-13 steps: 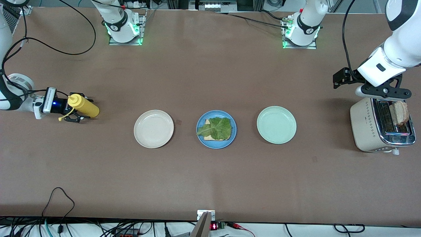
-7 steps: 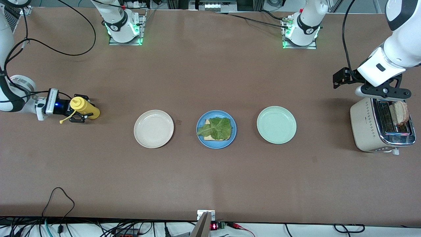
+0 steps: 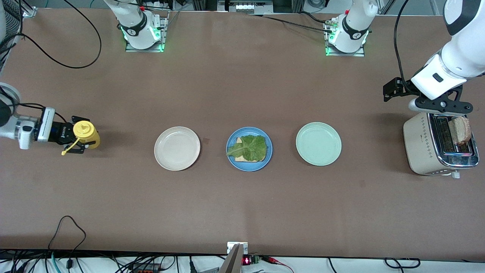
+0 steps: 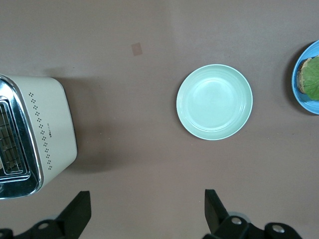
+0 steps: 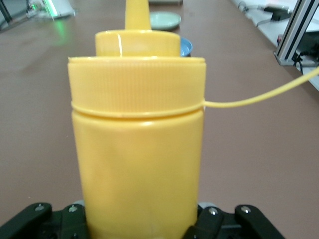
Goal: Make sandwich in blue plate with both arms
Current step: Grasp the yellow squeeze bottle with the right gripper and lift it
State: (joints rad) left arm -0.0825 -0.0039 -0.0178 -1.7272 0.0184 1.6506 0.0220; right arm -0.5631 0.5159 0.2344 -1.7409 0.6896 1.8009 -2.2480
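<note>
The blue plate (image 3: pixel 232 155) lies mid-table with a toast slice (image 3: pixel 239 158) under a ruffled lettuce leaf (image 3: pixel 250 148); its edge also shows in the left wrist view (image 4: pixel 310 108). A second bread slice (image 3: pixel 460 129) stands in the toaster (image 3: pixel 420 148). My left gripper (image 3: pixel 441 108) hangs open over the toaster's farther edge, with nothing between its fingers (image 4: pixel 79 211). My right gripper (image 3: pixel 77 140) is at the right arm's end of the table, shut on a yellow squeeze bottle (image 3: pixel 85 132) that it holds upright (image 5: pixel 139 149).
A cream plate (image 3: pixel 177 148) lies beside the blue plate toward the right arm's end. A pale green plate (image 3: pixel 318 143) lies toward the left arm's end and shows in the left wrist view (image 4: pixel 214 102). Black cables trail near the right arm.
The right gripper closed on the yellow bottle, lifted it off the table and drew it toward the right arm's end of the table. The left arm stayed still.
</note>
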